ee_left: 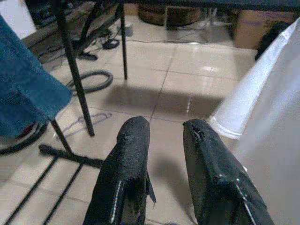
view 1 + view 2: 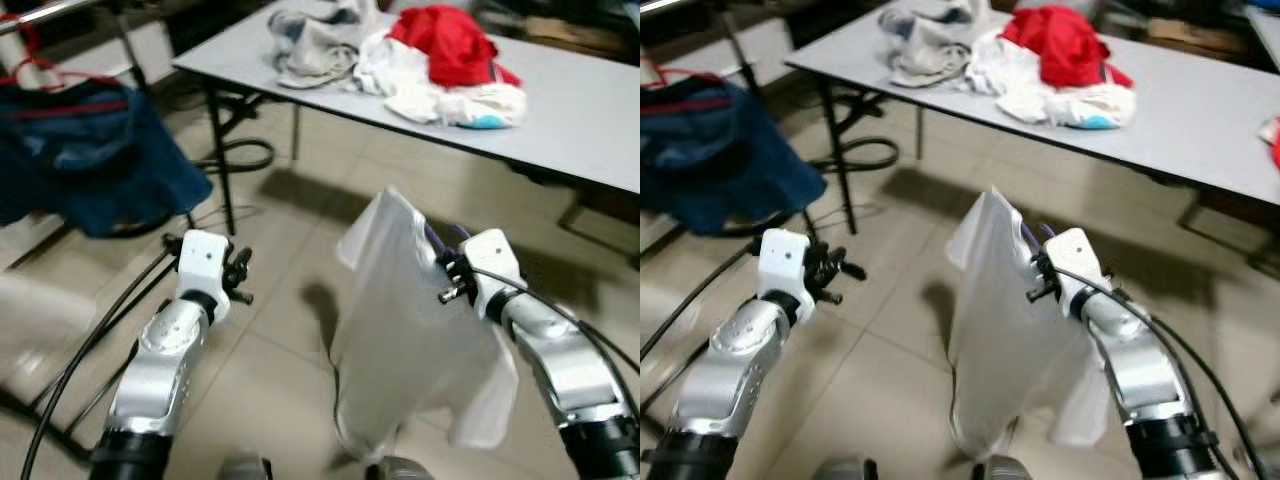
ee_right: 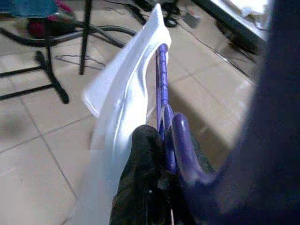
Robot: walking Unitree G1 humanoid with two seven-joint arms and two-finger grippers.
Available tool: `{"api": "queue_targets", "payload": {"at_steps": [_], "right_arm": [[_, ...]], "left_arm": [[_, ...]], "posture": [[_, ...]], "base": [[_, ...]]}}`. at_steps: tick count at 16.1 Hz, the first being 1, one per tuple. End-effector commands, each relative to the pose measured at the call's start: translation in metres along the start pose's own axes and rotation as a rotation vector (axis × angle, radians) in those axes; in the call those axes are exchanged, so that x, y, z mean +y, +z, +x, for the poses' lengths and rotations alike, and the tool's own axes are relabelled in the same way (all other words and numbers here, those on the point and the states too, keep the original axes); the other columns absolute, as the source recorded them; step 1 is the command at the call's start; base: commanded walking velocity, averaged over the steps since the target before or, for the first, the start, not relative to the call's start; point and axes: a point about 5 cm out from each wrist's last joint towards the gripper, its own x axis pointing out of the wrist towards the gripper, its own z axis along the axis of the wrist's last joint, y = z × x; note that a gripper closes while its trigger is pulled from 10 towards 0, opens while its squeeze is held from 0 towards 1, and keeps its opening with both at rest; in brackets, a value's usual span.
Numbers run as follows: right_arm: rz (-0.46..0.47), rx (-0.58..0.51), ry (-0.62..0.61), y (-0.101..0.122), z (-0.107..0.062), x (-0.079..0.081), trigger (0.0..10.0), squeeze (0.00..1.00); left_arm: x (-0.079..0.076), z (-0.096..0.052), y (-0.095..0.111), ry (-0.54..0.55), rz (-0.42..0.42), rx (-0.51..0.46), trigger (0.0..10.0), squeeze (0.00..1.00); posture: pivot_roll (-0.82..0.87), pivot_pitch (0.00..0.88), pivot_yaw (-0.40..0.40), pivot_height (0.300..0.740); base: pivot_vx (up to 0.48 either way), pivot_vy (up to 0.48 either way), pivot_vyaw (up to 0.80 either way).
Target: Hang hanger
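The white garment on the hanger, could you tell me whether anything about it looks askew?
Yes. The white garment hangs lopsided on the purple hanger held by the right gripper, bunched toward one shoulder with its hem uneven.

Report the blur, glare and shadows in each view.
Left eye view: soft blur, worst at its left edge; the white shirt shadows the floor. Left wrist view: sharp, with tile glare. Right wrist view: purple hanger clear, a blurred dark mass beside it.
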Motion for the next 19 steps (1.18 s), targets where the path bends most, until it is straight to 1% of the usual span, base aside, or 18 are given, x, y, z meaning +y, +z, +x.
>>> {"api": "queue_targets", "payload": {"at_steps": [1, 3, 4, 5, 6, 7, 8, 9, 10, 11, 13, 14, 17, 19], "right_arm": [[0.039, -0.018, -0.022, 0.002, -0.002, -0.005, 10.0, 0.0], [0.096, -0.046, -0.055, 0.005, -0.002, 0.001, 10.0, 0.0], [0.13, -0.06, -0.066, 0.007, -0.003, 0.001, 10.0, 0.0], [0.186, -0.067, -0.069, 0.009, -0.003, 0.001, 10.0, 0.0], [0.202, -0.068, -0.068, 0.01, -0.003, -0.001, 10.0, 0.0], [0.227, -0.085, -0.042, 0.018, -0.001, -0.001, 10.0, 0.0], [0.252, -0.099, -0.021, 0.023, 0.001, 0.002, 10.0, 0.0], [0.259, -0.118, -0.021, 0.027, 0.002, 0.002, 10.0, 0.0], [0.22, -0.116, 0.008, 0.027, 0.004, 0.011, 10.0, 0.0], [0.206, -0.094, 0.029, 0.022, 0.007, 0.021, 10.0, 0.0], [0.234, -0.077, 0.046, 0.018, 0.01, 0.03, 10.0, 0.0], [0.252, -0.078, 0.039, 0.02, 0.013, 0.03, 10.0, 0.0], [0.296, -0.098, -0.019, 0.024, 0.02, 0.021, 10.0, 0.0], [0.308, -0.129, -0.048, 0.03, 0.02, 0.022, 10.0, 0.0]], "left_arm": [[-0.006, 0.002, 0.005, -0.014, 0.004, -0.022, 10.0, 0.0], [-0.008, 0.002, 0.006, -0.009, 0.0, -0.032, 10.0, 0.0], [-0.009, 0.002, 0.007, -0.014, -0.023, -0.038, 10.0, 0.0], [-0.011, 0.003, 0.014, -0.02, -0.023, -0.076, 10.0, 0.0], [-0.012, 0.004, 0.018, -0.024, -0.027, -0.098, 10.0, 0.0], [-0.009, 0.009, 0.024, 0.011, -0.02, -0.09, 10.0, 0.0], [-0.009, 0.012, 0.028, -0.003, 0.0, -0.114, 10.0, 0.0], [-0.009, 0.012, 0.027, -0.021, 0.004, -0.092, 10.0, 0.0], [-0.007, 0.01, 0.029, -0.026, -0.009, -0.091, 10.0, 0.0], [-0.003, 0.006, 0.032, -0.011, -0.01, -0.103, 10.0, 0.0], [0.002, 0.001, 0.034, 0.006, -0.008, -0.104, 10.0, 0.0], [0.003, 0.001, 0.034, 0.007, -0.001, -0.102, 10.0, 0.0], [0.004, 0.005, 0.035, 0.007, 0.005, -0.095, 10.0, 0.0], [0.006, 0.007, 0.037, 0.011, 0.008, -0.089, 10.0, 0.0]], "posture": [[-0.08, 0.0, -0.014, 0.74], [-0.08, 0.0, -0.005, 0.74], [-0.08, 0.0, 0.002, 0.74], [-0.07, 0.0, 0.006, 0.74], [-0.08, 0.0, 0.005, 0.74], [-0.09, 0.0, -0.004, 0.74], [-0.09, 0.0, -0.008, 0.74], [-0.08, 0.0, -0.011, 0.74], [-0.07, 0.0, -0.016, 0.74], [-0.04, 0.0, -0.023, 0.74], [-0.03, 0.0, -0.021, 0.74], [-0.03, 0.0, -0.014, 0.74], [-0.03, 0.0, -0.002, 0.74], [-0.04, 0.0, 0.004, 0.74]], "base": [[0.0, -0.48, 0.8], [0.0, -0.48, 0.8], [0.0, -0.461, 0.8], [0.0, 0.0, 0.8], [0.0, 0.0, 0.8], [0.0, 0.0, 0.0], [0.0, 0.0, 0.0], [0.0, 0.0, 0.0], [0.33, 0.0, 0.0], [0.401, 0.0, 0.8], [0.437, 0.0, 0.8], [0.442, 0.0, 0.8], [0.444, 0.0, 0.8], [0.446, 0.0, 0.0]]}}
